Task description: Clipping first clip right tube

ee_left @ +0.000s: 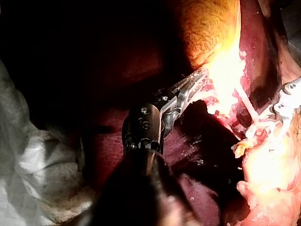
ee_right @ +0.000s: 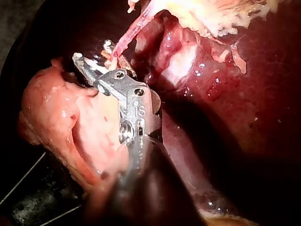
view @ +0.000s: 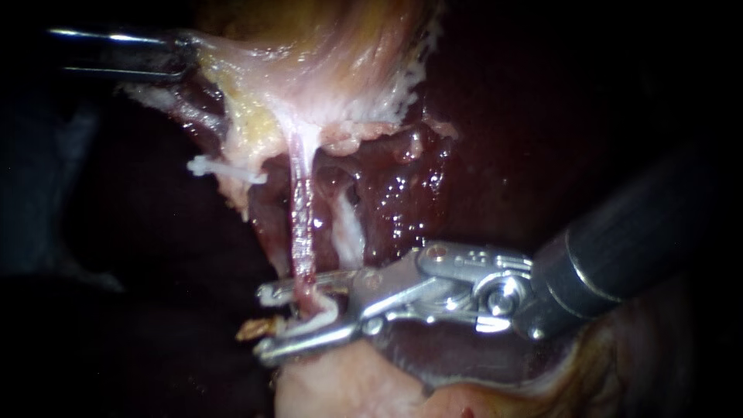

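Note:
A thin reddish tube (view: 302, 217) runs taut from the pale gallbladder tissue (view: 309, 70) down to a pale lump (view: 340, 387). A shorter whitish strand (view: 350, 228) lies just to its right. My right instrument (view: 265, 323) comes in from the right, and its jaws stand open astride the tube's lower end, one on each side. The right wrist view shows the same: my right instrument (ee_right: 91, 51) is open with the tube (ee_right: 131, 28) between its jaws. My left instrument (view: 182, 58) enters from the upper left, shut on the gallbladder tissue; the left wrist view shows my left instrument (ee_left: 200, 77) biting into it.
Dark red liver (view: 495, 116) surrounds the site, with wet raw tissue (view: 395, 193) right of the tube. White cloth (ee_left: 37, 160) lies beside my left instrument's shaft. My right instrument's jaws are close to the pale lump (ee_right: 61, 122).

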`<state>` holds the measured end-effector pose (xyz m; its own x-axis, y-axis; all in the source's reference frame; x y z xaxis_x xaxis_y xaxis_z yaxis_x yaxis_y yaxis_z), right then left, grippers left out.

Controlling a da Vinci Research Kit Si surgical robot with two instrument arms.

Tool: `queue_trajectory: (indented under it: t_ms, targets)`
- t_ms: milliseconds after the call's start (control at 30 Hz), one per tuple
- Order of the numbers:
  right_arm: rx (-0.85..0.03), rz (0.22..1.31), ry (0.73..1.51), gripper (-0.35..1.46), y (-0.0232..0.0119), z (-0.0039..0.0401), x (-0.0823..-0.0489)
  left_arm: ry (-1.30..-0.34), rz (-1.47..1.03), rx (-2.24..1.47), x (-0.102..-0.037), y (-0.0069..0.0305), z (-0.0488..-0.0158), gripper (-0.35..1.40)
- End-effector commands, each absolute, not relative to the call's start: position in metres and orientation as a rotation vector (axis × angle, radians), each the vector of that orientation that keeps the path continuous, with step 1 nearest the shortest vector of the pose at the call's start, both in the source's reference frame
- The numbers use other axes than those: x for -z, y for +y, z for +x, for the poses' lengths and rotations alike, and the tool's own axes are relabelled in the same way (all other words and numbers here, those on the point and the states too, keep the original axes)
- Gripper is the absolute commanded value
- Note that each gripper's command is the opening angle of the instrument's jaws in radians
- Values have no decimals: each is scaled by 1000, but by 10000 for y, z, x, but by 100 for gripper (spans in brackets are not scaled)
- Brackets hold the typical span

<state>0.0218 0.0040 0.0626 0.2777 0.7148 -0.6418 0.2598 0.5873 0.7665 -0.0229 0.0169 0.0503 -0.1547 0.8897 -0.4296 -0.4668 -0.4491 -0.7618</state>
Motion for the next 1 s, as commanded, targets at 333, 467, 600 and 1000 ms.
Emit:
queue_trajectory:
  t_ms: [333, 467, 600, 1000]
  targets:
    - [-387, 931, 1282, -12, 42, 214, -630, -576, -1100, -1773, -503, 169, -229, -35]
    - [-439, 975, 1237, -35, 43, 210, -632, -576, -1100, -1773, -504, 169, -229, -35]
    - [-456, 975, 1215, -35, 44, 208, -634, -576, -1100, -1773, -504, 169, -229, -35]
    - [-454, 970, 1207, -35, 44, 206, -640, -576, -1100, -1773, -504, 169, -229, -35]
